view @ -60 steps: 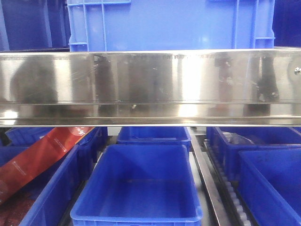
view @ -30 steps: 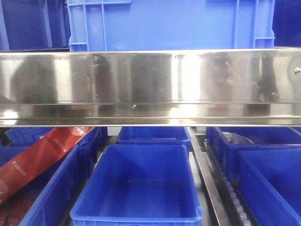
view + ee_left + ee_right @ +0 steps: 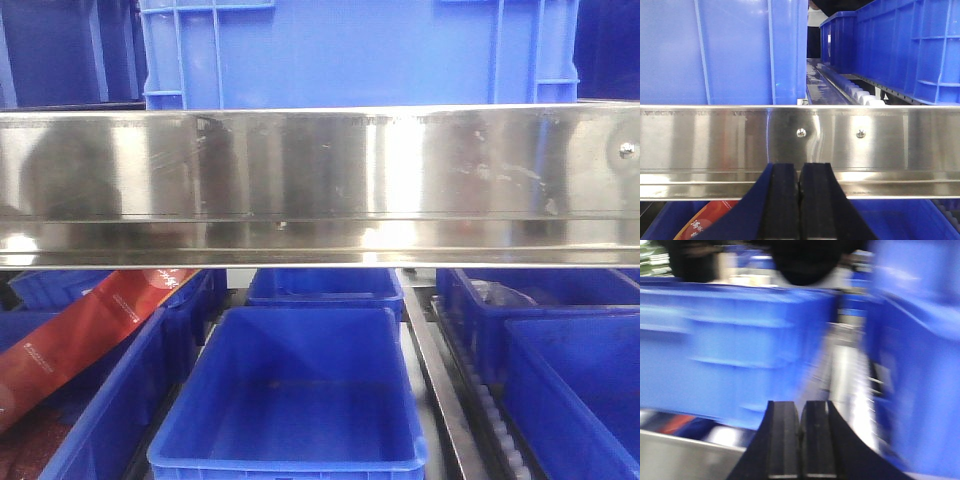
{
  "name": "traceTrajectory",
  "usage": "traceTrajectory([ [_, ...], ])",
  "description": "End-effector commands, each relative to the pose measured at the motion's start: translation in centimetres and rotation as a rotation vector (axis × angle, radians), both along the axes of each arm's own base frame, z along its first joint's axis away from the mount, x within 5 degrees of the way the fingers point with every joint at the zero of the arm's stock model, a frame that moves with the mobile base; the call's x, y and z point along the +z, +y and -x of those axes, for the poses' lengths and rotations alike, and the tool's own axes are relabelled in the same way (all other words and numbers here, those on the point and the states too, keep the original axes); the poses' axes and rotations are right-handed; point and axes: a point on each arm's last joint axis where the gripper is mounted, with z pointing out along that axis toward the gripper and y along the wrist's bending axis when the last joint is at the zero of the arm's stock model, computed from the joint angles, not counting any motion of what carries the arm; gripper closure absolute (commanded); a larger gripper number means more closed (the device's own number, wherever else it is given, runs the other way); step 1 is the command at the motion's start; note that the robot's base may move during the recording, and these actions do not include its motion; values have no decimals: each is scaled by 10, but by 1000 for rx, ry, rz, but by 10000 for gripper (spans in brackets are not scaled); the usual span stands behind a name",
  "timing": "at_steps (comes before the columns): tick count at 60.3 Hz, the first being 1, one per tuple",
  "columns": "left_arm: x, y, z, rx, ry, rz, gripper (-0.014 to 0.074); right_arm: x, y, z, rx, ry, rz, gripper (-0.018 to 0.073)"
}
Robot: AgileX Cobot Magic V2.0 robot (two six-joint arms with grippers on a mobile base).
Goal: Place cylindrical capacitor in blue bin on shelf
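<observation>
The shelf's shiny steel front rail [image 3: 320, 185] spans the front view and also shows in the left wrist view [image 3: 715, 145]. An open blue bin [image 3: 290, 400] sits below it in the middle, empty. My left gripper [image 3: 799, 172] is shut with nothing between its pads, close in front of the rail. My right gripper [image 3: 801, 410] is shut and empty; its view is motion-blurred, with a blue bin [image 3: 730, 345] ahead. The cylindrical capacitor is not in view. Neither gripper shows in the front view.
A large blue crate [image 3: 360, 50] stands on the upper level. More blue bins flank the middle one, at left [image 3: 100, 410] and right [image 3: 570, 380]. A red packet [image 3: 90, 335] leans in the left bin. Roller tracks [image 3: 495, 420] run between the bins.
The front view has shifted slightly, so the shelf and bins sit a little to the left. Dark reflections on the rail's right side have faded.
</observation>
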Motion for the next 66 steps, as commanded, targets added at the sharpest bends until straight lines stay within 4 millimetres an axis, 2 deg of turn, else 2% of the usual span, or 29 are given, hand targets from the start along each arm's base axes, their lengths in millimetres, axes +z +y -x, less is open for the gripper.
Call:
traceTrajectory([
  [1,3,0,1,4,-30,10,707,-16,-7,6,-84,-25,-7,721],
  [16,3,0,1,4,-30,10,707,-62,-14,25,-190,-69,0,721],
  [23,3,0,1,4,-30,10,707,-79,-15,24,-193,-48,20,721],
  [66,3,0,1,4,-30,10,707,-80,-15,24,-195,-48,37,721],
])
